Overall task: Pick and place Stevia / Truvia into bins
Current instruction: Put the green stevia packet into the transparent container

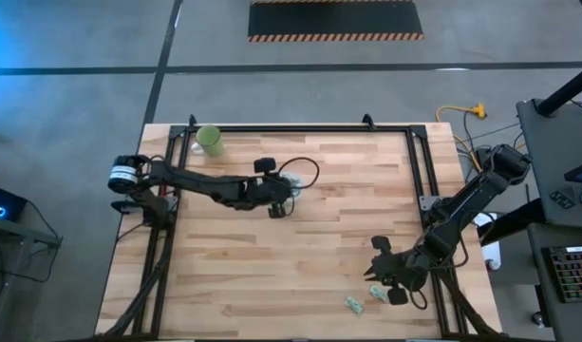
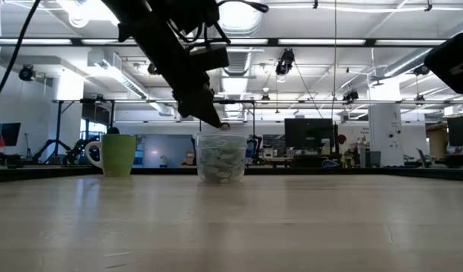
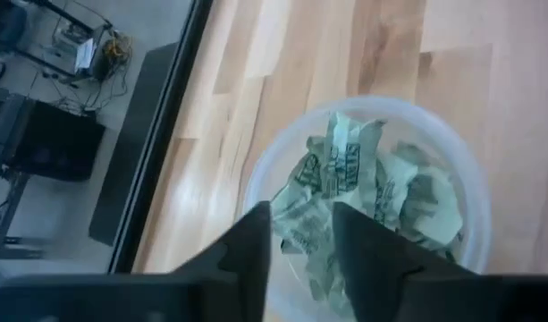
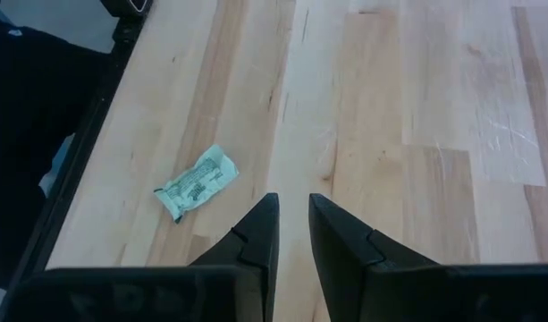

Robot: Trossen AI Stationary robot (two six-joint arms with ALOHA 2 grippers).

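Note:
The clear cup (image 3: 381, 109) stands on the table a little behind its middle and holds several crumpled green-and-white Stevia packets (image 3: 345, 179). My left gripper (image 3: 300, 234) hangs just above the cup's rim, slanting down, open, with nothing between its fingers; the low view shows its tips (image 2: 213, 119) over the cup (image 2: 220, 159). Two loose packets lie flat near the table's near right corner (image 1: 354, 305). My right gripper (image 4: 293, 213) hovers above the wood beside those packets, its fingers a narrow gap apart and bare.
An opaque light-green cup (image 1: 210, 140) stands at the far left of the table, left of the clear cup in the low view (image 2: 119, 155). A black frame rail (image 1: 300, 127) runs around the table's edges. Bare wood lies between the two arms.

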